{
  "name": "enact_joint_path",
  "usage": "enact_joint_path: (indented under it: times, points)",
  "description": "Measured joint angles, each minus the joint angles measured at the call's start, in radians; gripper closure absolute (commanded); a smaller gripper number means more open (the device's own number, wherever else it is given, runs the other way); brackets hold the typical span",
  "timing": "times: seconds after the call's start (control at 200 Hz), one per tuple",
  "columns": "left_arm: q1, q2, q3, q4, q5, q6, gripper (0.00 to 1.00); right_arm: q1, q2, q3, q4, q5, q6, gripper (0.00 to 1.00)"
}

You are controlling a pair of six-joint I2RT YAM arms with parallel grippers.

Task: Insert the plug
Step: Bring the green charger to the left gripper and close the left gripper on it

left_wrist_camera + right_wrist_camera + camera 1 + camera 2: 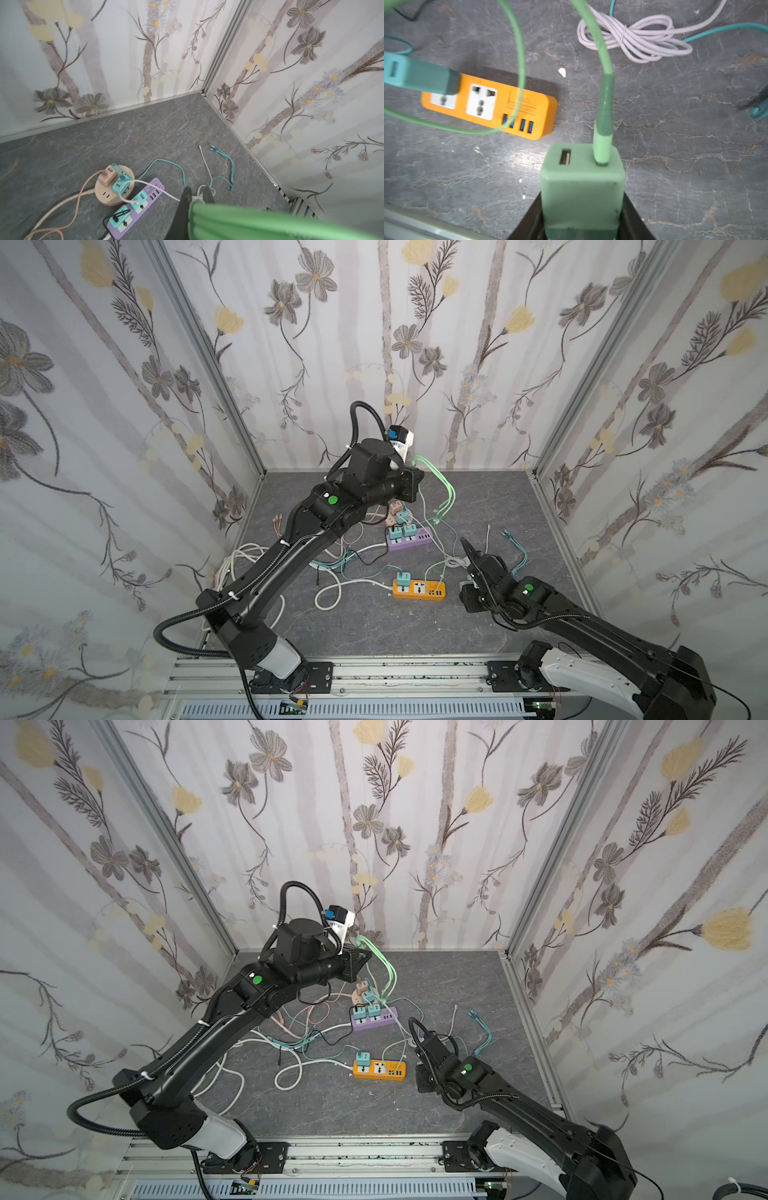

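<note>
Your green plug [582, 187] is pinched between the right gripper [582, 209] jaws, its USB face pointing away from the gripper, with the green cable [605, 99] seated in one port. The orange power strip [492, 104] lies flat on the tabletop [675, 166] near that gripper, on its left-arm side, with a teal adapter [421, 76] in one socket. The left gripper [197, 192] is raised and pressed together on a bunch of the green cable.

Left arm [270, 568] and right arm [602, 630] wearing glossy black shells, white shoulder covers [282, 659]; green round dot [332, 500] marking each forearm; ribbed black conduit [158, 635] running alongside, white zip ties [235, 596] binding it
</note>
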Motion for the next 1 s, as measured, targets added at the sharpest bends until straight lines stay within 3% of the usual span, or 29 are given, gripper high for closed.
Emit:
enact_joint_path:
  times: [0.315,0.34,0.385,0.415,0.465,0.525,0.695,0.999]
  points:
    - [-0.126,0.595,0.69,-0.049,0.079,0.014,1.0,0.04,-0.297,-0.185,0.127,-0.066,-0.018,0.83]
    - [-0.134,0.634,0.726,-0.055,0.085,0.016,0.91,0.041,-0.315,-0.199,0.137,-0.078,-0.018,0.83]
    - [-0.144,0.707,0.774,-0.057,0.09,0.014,0.6,0.041,-0.337,-0.215,0.143,-0.084,-0.013,0.83]
    - [-0.147,0.755,0.794,-0.059,0.089,0.007,0.45,0.042,-0.349,-0.224,0.148,-0.085,-0.007,0.84]
    - [-0.148,0.819,0.819,-0.078,0.078,-0.003,0.31,0.042,-0.365,-0.232,0.152,-0.085,-0.005,0.84]
    - [-0.147,0.896,0.859,-0.152,0.052,-0.008,0.23,0.042,-0.38,-0.236,0.154,-0.085,0.001,0.84]
    - [-0.144,0.892,0.849,-0.291,0.0,0.04,0.04,0.042,-0.388,-0.24,0.177,-0.09,-0.004,0.83]
    - [-0.14,0.679,0.645,-0.537,-0.027,0.214,0.0,0.04,-0.358,-0.239,0.245,-0.089,-0.083,0.83]
